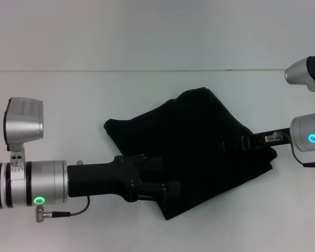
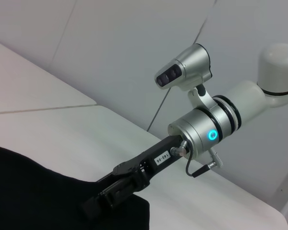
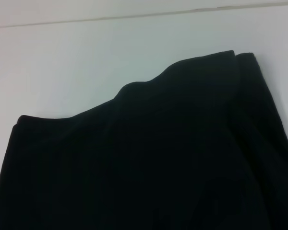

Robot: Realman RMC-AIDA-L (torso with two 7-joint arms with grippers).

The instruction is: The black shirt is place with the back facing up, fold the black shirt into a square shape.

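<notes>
From the head view, the left arm reached in from nine o'clock, low across the white worktop (image 1: 68, 105), its silver wrist showing a green ring light. The left end effector (image 1: 165, 178) lay level, and its black fingers (image 1: 172, 187) hovered over the near-left edge of the black shirt (image 1: 199, 142). Black on black made the tips hard to separate from the cloth, but they stood wide apart and did not have hold of any fabric.

The black shirt lay at the centre of the worktop as a bunched, uneven heap, not flat. One lobe spread toward nine o'clock, a peak rose toward twelve o'clock, and a point hung down toward six o'clock just beside the left end effector.

At three o'clock the right arm came in, its wrist lit with a blue ring. The right end effector (image 1: 247, 142) touched the right edge of the shirt, and it appeared to be closed on a fold of it, though dark cloth hid the tips. In the left wrist view the same right end effector (image 2: 93, 208) sank into the shirt (image 2: 33, 191) with fabric gathered about its tip. The right wrist view showed only the shirt (image 3: 149, 163), with doubled edges at one corner, lying on the worktop (image 3: 62, 62).
</notes>
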